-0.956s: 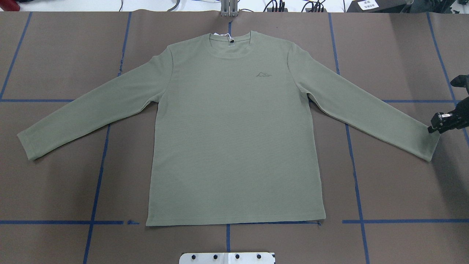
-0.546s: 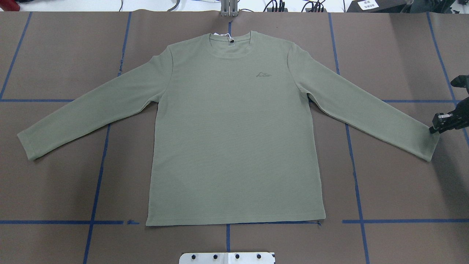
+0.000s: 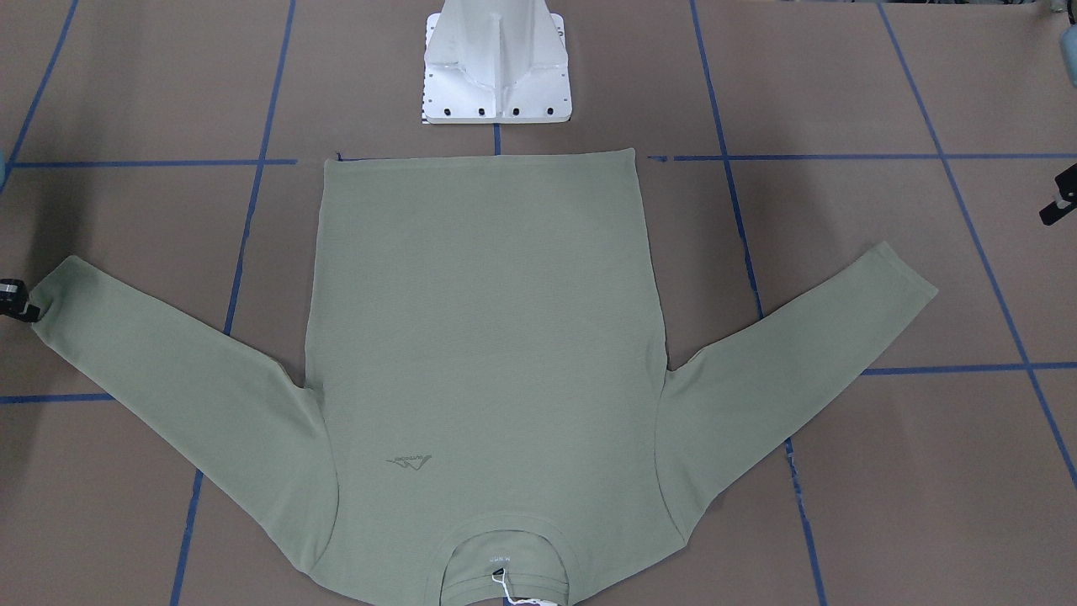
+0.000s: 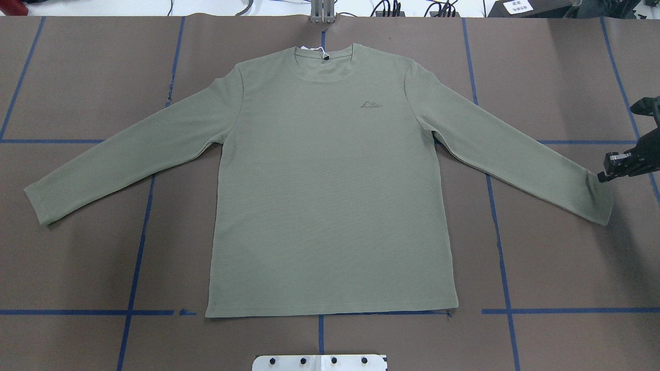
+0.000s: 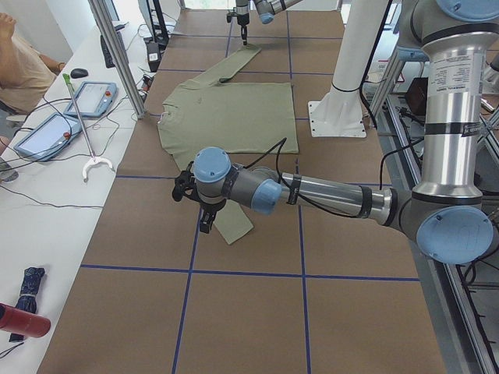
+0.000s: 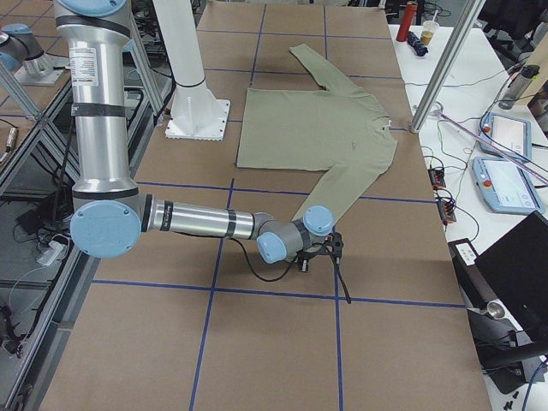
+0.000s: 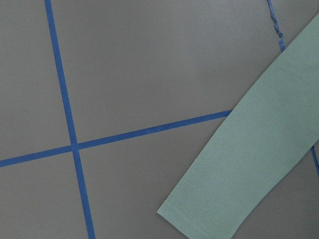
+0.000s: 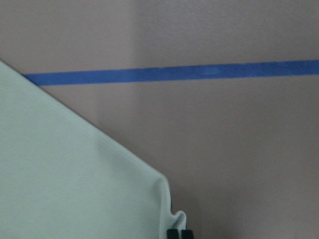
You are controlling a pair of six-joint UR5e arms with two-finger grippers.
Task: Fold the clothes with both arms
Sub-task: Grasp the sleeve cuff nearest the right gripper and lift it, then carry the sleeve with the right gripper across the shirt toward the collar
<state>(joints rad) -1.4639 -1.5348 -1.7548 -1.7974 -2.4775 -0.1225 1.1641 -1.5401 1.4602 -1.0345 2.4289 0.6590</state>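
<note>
The shirt (image 4: 330, 196) is laid flat, front up, in the middle of the desk (image 4: 77, 77). Its collar is turned toward the far edge and its hem toward the edge where the white base (image 3: 496, 67) is bolted. Both sleeves are spread outward and slanted toward the robot's side. A white tag (image 4: 317, 50) is seen at the collar and a small logo (image 4: 371, 104) on the chest.

The right gripper (image 4: 602, 176) is placed at the far corner of the right cuff (image 4: 600, 201), near the desk's right edge. In the right wrist view its black fingertips (image 8: 172, 233) are seen drawn close together. The cuff corner is puckered up right at them, so the cloth appears to be pinched. The rest of that sleeve is left lying on the desk.

The left gripper (image 5: 204, 224) is held high over the desk just beside the left cuff (image 4: 38, 206), toward the desk's left end. It is wide open. In the left wrist view only the cuff end and crossing blue tape lines (image 7: 75, 147) are shown.
</note>
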